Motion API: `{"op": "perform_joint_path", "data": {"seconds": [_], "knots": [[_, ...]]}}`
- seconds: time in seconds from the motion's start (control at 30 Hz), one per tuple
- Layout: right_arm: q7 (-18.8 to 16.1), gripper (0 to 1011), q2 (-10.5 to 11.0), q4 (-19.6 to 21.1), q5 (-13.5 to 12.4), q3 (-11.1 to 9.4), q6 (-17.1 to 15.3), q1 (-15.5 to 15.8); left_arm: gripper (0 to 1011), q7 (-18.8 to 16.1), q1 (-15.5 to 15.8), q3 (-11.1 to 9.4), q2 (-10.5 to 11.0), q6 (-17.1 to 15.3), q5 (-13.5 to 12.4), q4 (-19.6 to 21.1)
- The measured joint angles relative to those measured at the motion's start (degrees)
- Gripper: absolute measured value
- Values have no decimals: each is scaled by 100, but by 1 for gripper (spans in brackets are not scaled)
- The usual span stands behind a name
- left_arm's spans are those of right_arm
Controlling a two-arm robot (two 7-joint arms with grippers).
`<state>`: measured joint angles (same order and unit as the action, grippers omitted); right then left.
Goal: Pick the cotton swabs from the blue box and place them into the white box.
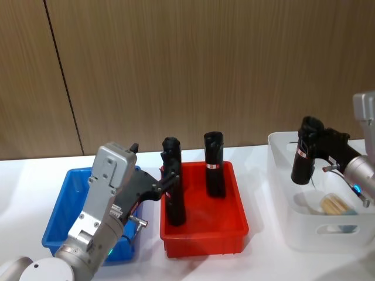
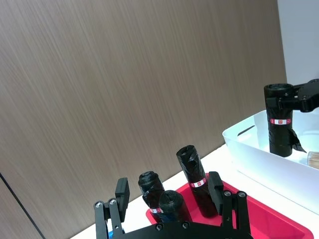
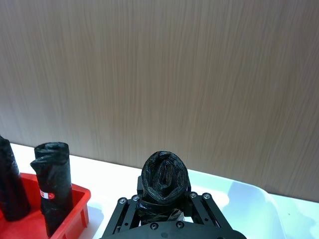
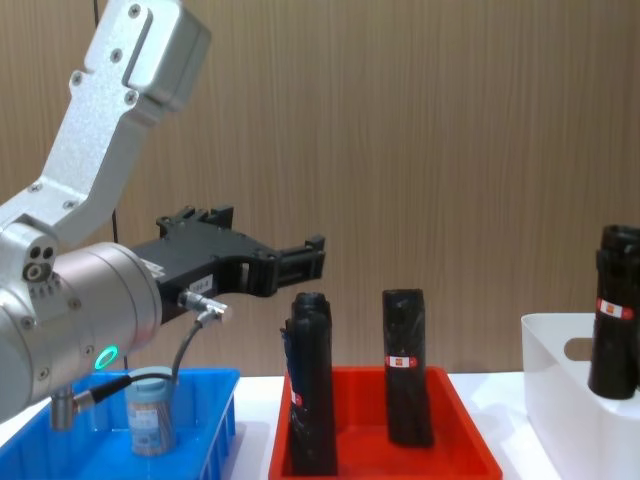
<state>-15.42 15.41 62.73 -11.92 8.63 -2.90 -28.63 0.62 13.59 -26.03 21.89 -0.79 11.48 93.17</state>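
Upright in the blue box, one jar of cotton swabs: a small clear cylinder with a grey-blue round lid, long axis vertical, standing on the box floor. Lying on its side in the white box, a second jar, tan stem ends facing up toward the head camera. Between the two on the white desk, a shallow red bin of glossy plastic holding black rolls: two close together at its left, one apart at its right, all standing upright, crinkled film with red-and-white bands. Above the gap between blue box and red bin, the left gripper, jaws spread apart and holding nothing, pointing forward toward the brown wood-grain wall. Over the white box, the right gripper, jaws clamped on a fourth black roll, held upright with its lower end dipping inside the box's tall, rounded walls. Near the white box's rim, an oval handle cut-out.
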Motion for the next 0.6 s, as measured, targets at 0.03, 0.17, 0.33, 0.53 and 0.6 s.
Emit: {"op": "perform_joint_path", "data": {"seconds": [0.03,0.17,0.33,0.53,0.6], "knots": [[2,360,-3,-31,2,2,4,-6,1004,0,0,0,0,0,0,0],[4,446,-12,-156,20,11,24,-33,1004,0,0,0,0,0,0,0],[4,580,-21,-247,41,22,41,-47,1004,0,0,0,0,0,0,0],[-23,777,-26,-297,44,32,56,-51,1004,0,0,0,0,0,0,0],[-37,810,-26,-297,45,34,61,-51,1004,0,0,0,0,0,0,0]]}}
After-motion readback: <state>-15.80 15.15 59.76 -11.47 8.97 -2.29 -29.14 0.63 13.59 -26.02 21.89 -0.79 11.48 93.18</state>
